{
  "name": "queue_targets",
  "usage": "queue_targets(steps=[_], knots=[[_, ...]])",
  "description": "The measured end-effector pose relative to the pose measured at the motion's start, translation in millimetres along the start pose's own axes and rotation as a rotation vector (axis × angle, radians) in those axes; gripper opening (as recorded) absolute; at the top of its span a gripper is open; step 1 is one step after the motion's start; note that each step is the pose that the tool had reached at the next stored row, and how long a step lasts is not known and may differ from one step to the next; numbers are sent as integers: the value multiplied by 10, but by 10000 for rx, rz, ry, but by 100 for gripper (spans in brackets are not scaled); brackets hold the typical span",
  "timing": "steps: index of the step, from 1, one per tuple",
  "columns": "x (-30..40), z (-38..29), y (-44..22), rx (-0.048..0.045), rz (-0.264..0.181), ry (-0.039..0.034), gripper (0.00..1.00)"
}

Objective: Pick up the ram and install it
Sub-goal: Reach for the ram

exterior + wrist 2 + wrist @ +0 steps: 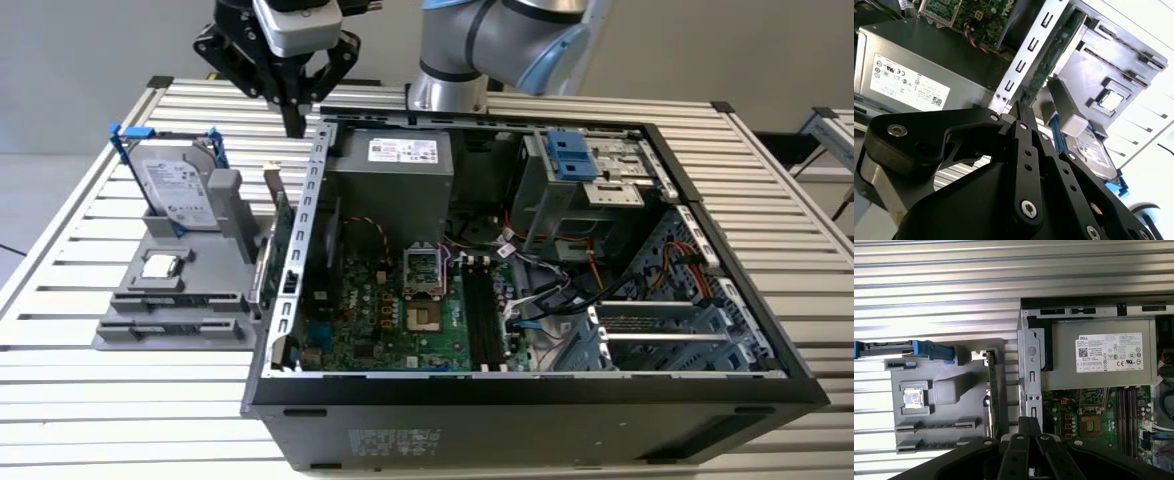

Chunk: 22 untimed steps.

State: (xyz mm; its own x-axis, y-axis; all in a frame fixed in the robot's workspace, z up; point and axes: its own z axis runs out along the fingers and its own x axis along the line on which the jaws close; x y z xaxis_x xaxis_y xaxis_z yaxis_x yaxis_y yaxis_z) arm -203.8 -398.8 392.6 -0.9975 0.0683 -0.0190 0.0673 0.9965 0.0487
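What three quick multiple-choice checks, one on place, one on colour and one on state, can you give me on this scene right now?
1. In the exterior view, the gripper is:
A) resting on the grey holder
B) above the case's far corner on that view's left
C) over the table's right edge

2. The clips on the hard drive are:
A) red
B) yellow
C) blue

3. The case is:
A) open on top, with the motherboard showing
B) closed by a panel
C) standing on end

Answers:
1 B: its tip hangs by that corner, near the hard drive.
2 C: blue shows at both ends of the drive.
3 A: the board lies bare inside.
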Motion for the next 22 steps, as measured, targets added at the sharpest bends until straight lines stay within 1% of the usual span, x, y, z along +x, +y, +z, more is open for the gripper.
queue_targets(steps=[1,3,22], knots=[[14,0,-1,-1,0,0,0],[75,-2,-5,0,-4,0,0],[360,-8,-24,0,-9,0,0]])
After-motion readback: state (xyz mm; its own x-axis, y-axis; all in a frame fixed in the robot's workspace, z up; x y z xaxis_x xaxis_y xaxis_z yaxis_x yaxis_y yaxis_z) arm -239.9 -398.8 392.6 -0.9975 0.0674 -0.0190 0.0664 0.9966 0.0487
